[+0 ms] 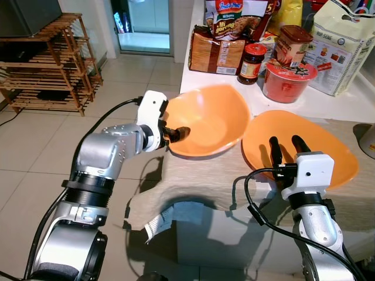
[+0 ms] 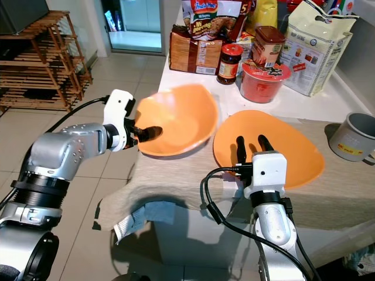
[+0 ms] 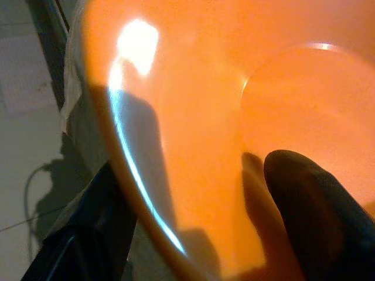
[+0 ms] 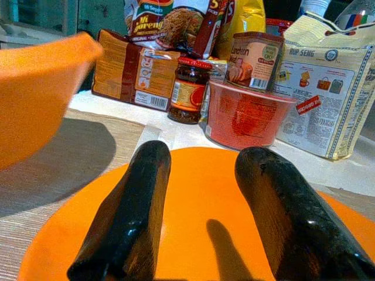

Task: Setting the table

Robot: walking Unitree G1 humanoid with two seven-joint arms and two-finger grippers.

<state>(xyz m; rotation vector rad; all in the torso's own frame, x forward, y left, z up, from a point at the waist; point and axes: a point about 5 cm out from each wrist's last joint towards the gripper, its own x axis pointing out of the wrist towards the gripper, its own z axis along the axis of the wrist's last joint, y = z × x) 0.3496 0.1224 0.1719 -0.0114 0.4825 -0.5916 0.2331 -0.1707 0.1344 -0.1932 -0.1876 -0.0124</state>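
My left gripper (image 1: 176, 134) is shut on the near-left rim of an orange bowl (image 1: 208, 120). One black finger (image 3: 310, 199) lies inside the bowl (image 3: 205, 117), and the other is under the rim. The bowl is tilted and held just above the table's left corner. To its right, an orange plate (image 1: 328, 140) lies flat on the beige table mat (image 1: 193, 187). My right gripper (image 1: 287, 141) hovers low over the plate's near part, open, with nothing between its fingers (image 4: 126, 216).
Groceries crowd the back of the table: noodle packs (image 1: 217, 52), a dark jar (image 1: 252, 61), a red cup-noodle tub (image 1: 288, 79) and a white bag (image 1: 343, 44). A grey mug (image 2: 351, 137) stands at the right. A wooden rack (image 1: 47, 64) stands on the tiled floor to the left.
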